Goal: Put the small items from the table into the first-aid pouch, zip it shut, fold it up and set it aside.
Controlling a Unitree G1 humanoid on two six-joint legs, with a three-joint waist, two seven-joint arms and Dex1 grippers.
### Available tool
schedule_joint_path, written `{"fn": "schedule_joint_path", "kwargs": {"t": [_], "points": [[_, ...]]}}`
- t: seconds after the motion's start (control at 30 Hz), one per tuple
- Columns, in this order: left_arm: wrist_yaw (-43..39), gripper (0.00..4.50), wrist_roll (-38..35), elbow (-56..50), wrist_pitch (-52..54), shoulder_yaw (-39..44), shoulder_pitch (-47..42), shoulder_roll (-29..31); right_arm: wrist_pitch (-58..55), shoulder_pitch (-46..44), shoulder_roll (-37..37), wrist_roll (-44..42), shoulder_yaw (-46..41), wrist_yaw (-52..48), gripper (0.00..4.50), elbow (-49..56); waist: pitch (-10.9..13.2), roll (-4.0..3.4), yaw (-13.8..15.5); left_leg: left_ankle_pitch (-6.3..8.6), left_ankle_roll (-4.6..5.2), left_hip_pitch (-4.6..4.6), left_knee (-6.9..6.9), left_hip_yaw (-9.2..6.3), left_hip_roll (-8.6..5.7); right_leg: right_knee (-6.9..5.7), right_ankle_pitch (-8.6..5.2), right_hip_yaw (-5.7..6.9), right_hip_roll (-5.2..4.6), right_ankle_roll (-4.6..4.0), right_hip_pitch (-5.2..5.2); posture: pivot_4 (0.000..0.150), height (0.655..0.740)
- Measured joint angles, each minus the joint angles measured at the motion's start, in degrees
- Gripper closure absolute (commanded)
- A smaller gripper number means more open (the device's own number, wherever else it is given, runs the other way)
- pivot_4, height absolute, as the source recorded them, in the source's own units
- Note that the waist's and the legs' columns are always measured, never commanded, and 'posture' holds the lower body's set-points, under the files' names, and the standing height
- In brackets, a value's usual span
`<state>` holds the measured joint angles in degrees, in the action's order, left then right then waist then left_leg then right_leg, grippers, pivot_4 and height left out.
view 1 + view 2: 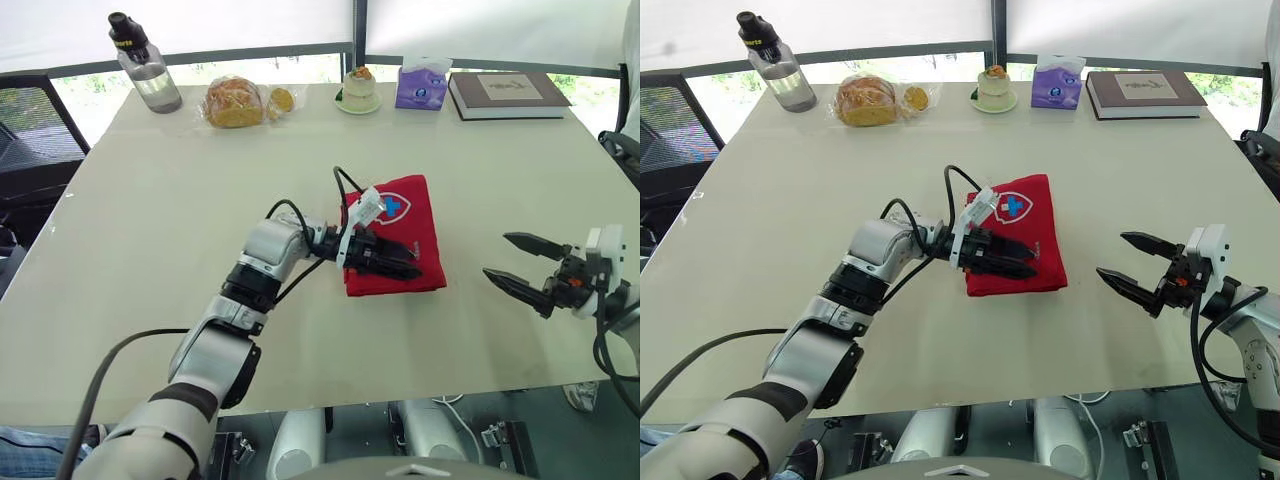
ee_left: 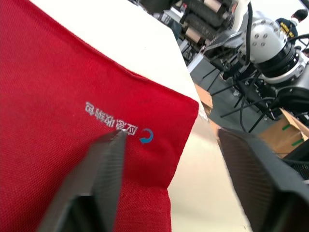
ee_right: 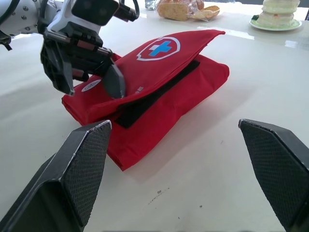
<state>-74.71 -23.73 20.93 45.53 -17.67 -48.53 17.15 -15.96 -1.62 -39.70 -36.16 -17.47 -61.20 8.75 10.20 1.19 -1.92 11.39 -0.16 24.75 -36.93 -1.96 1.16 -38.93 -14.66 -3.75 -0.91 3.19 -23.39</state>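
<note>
Left eye view: my left tool (image 1: 415,262), fingers spread, rests on the near edge of the folded red first-aid pouch (image 1: 405,215) on the table (image 1: 150,250). I'd press its lifted flap flat before sliding it aside. The pouch's contents are hidden. Right of the pouch, my right tool (image 1: 497,255) hovers released and empty.

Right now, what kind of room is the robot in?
Probably an office or meeting room: a big table by windows, a mesh office chair beside it, a book and tissue box on it.

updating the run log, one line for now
pouch: folded, on table | left gripper: open, at pouch | right gripper: open, apart
</note>
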Motion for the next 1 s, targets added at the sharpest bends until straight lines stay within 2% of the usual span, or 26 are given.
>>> {"fn": "schedule_joint_path", "kwargs": {"t": [0.13,0.3,0.4,0.57,0.77,1.0], "points": [[-2.7,4.48,1.4,-3.2,-5.7,-1.8,1.8,1.1,-0.1,-0.4,0.0,0.0,0.0,0.9,0.00,0.3,0.0,0.00,0.0,0.00,0.00,0.00,0.01,0.00,0.01,0.00,0.00,0.00,0.00,-0.01,0.00,0.150,0.7400],[-3.6,4.48,1.7,-4.8,-9.5,-1.8,1.8,0.8,-0.1,-0.9,-0.1,0.3,0.1,1.5,0.00,0.3,0.0,0.00,0.0,0.00,0.00,0.01,-0.01,0.00,0.01,0.00,0.00,0.00,0.00,0.00,0.00,0.150,0.7400],[-2.2,4.48,1.0,-4.7,-12.1,1.3,1.0,-1.3,-0.1,-0.9,-0.2,0.3,0.1,1.6,0.00,0.3,0.0,0.00,0.1,0.00,0.00,0.02,-0.02,0.00,0.01,0.00,0.00,0.01,0.00,0.00,0.00,0.150,0.7400],[5.6,4.48,3.6,2.7,-20.6,6.0,-2.4,-4.6,0.0,-0.6,-0.5,0.3,0.1,1.5,0.00,0.4,0.0,-0.01,0.1,0.00,0.00,0.00,-0.04,0.00,0.00,0.00,0.00,0.00,0.00,0.00,0.02,0.150,0.7400],[7.6,4.48,13.1,8.3,-27.8,-1.3,-0.8,-6.3,0.0,-0.3,-0.5,0.5,0.1,1.6,0.00,0.4,0.0,-0.01,0.1,0.00,0.00,0.01,-0.05,0.00,-0.01,0.00,0.01,-0.01,0.00,0.00,0.03,0.150,0.7400],[6.2,4.48,21.5,7.3,-34.8,-10.5,0.5,-7.3,0.0,0.8,-0.5,0.5,0.0,2.0,0.00,1.3,-0.1,-0.13,1.0,0.01,0.01,-0.18,-0.11,0.00,-0.03,0.06,0.01,0.00,0.00,0.03,0.26,0.150,0.7400]]}}
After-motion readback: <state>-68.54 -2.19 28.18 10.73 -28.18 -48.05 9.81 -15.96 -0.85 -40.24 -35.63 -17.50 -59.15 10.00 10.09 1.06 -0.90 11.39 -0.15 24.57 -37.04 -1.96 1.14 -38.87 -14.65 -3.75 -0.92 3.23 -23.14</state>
